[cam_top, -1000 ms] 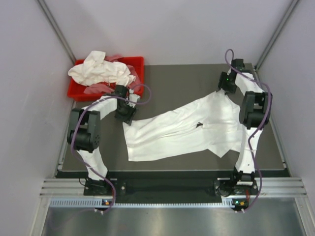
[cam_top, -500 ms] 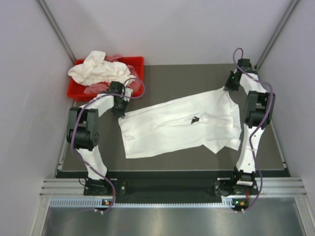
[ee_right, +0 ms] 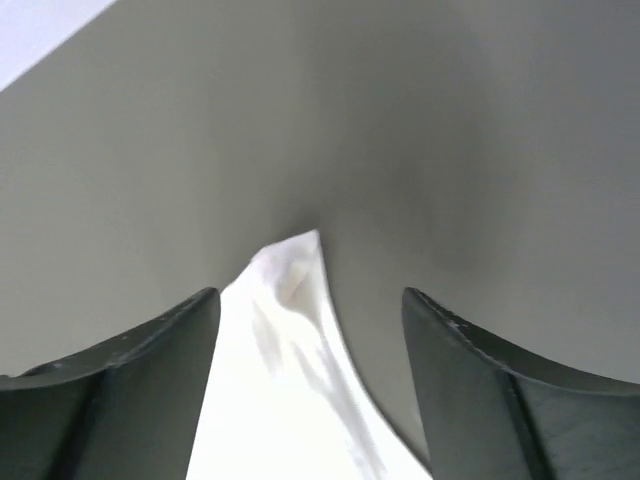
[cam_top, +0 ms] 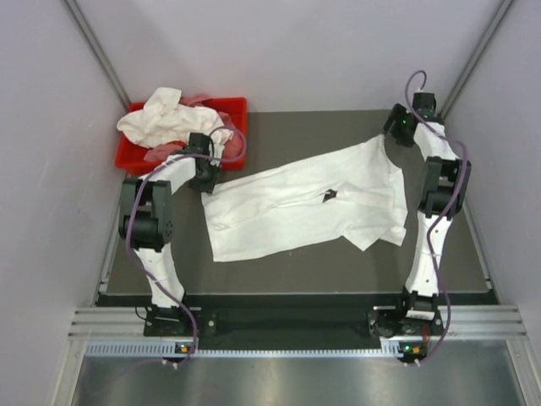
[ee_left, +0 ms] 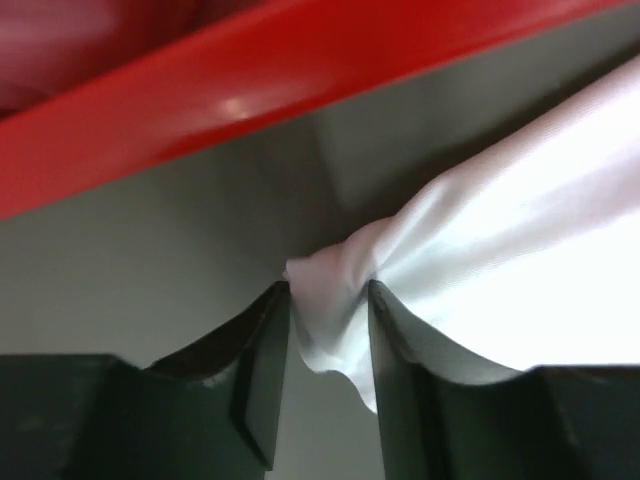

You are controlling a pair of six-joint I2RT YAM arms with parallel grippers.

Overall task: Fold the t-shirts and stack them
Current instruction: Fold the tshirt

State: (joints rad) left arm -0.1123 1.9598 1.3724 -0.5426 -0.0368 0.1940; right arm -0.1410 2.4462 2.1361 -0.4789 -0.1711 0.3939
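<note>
- The dark grey counter (cam_top: 287, 271) lies under both grippers and carries everything here.
- One white t-shirt (cam_top: 296, 203) lies spread on the counter between the two grippers. It runs slantwise from the left gripper's tips across to the right gripper's tips. Its cloth is mostly flat with a few long creases, and a sleeve sticks out on the side nearer the right arm's base.
- A red bin (cam_top: 239, 105) stands just beyond the left gripper, at the far corner of the counter. In the left wrist view its red wall fills the space right ahead of the fingers.
- More crumpled t-shirts (cam_top: 169, 123) are heaped in the bin, spilling over its rim on the side away from the left gripper.
- The left gripper (ee_left: 328, 300) is partly open, with a bunched corner of the spread t-shirt loose between its fingers.
- The right gripper (ee_right: 308, 296) stands wide. A pointed tip of the t-shirt lies on the counter between its fingers, touching neither.
- A small dark mark (cam_top: 328, 196) sits on the shirt, nearer the right gripper.
</note>
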